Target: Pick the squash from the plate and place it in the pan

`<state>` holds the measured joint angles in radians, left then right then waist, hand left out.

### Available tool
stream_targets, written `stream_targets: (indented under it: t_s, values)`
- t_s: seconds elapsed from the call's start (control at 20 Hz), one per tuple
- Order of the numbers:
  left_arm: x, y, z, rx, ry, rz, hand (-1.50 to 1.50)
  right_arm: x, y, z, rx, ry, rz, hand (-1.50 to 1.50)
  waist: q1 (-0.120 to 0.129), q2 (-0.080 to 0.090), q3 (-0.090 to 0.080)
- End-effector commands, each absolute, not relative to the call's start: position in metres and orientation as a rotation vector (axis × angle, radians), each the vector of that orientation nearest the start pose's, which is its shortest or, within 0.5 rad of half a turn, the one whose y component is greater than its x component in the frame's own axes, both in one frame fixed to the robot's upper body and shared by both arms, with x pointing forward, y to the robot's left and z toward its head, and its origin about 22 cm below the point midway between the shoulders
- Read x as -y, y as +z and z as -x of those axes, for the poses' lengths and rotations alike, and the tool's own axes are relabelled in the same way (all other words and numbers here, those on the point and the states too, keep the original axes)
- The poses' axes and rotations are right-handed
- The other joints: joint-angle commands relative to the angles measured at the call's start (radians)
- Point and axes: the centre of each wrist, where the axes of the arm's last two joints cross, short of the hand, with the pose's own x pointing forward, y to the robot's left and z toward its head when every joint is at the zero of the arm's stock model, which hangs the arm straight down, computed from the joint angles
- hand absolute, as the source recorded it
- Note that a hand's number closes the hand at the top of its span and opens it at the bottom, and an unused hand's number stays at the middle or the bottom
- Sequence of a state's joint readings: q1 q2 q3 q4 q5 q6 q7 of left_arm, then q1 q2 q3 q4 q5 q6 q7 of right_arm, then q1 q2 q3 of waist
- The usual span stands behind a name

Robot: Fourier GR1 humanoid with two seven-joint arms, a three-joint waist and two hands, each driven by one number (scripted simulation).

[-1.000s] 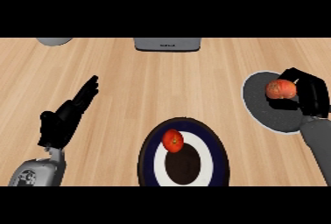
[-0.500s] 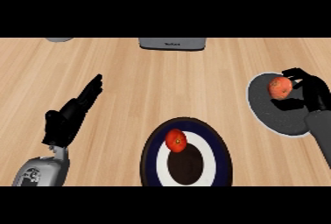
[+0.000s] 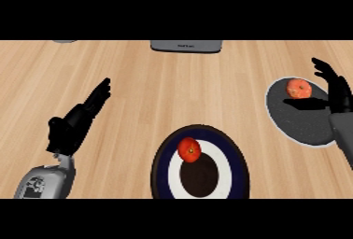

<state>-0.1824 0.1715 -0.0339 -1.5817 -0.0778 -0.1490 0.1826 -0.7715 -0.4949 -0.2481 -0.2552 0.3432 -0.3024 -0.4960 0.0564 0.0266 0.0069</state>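
An orange squash [image 3: 299, 87] lies in the far part of the grey pan [image 3: 303, 122] at the right. My right hand [image 3: 335, 91] stands just right of it, open, fingers straight and pointing away, its thumb reaching left just below the squash. A dark-rimmed white plate [image 3: 170, 173] sits at the near centre with a red round fruit [image 3: 189, 149] on it. My left hand [image 3: 74, 122] rests open at the left, fingers up.
A grey appliance [image 3: 187, 45] stands at the counter's far edge, centre. A small grey object [image 3: 65, 41] shows at the far left edge. Bare wood lies between the plate and the pan.
My right hand was curled round the squash over the pan; it has let go and its fingers have straightened. The squash now lies in the pan. The left hand has stayed put.
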Motion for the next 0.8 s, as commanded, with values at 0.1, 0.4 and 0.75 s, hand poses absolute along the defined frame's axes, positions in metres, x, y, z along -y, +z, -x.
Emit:
stream_targets:
  t_s: [0.1, 0.4, 0.75]
  values:
    - [-0.234, 0.052, -0.281, 1.535, -0.375, -0.051, 0.00, 0.405, 0.017, -0.372, 1.655, 0.064, 0.645, -1.50, -0.003, -0.001, 0.000]
    - [-0.238, 0.054, -0.288, 1.539, -0.385, -0.043, 0.00, 0.447, 0.000, -0.334, 1.675, 0.001, 0.454, -1.50, -0.010, 0.002, 0.000]
    - [-0.251, 0.042, -0.277, 1.510, -0.371, -0.059, 0.00, 0.490, -0.017, -0.280, 1.816, 0.028, 0.402, -1.50, -0.027, -0.011, -0.002]
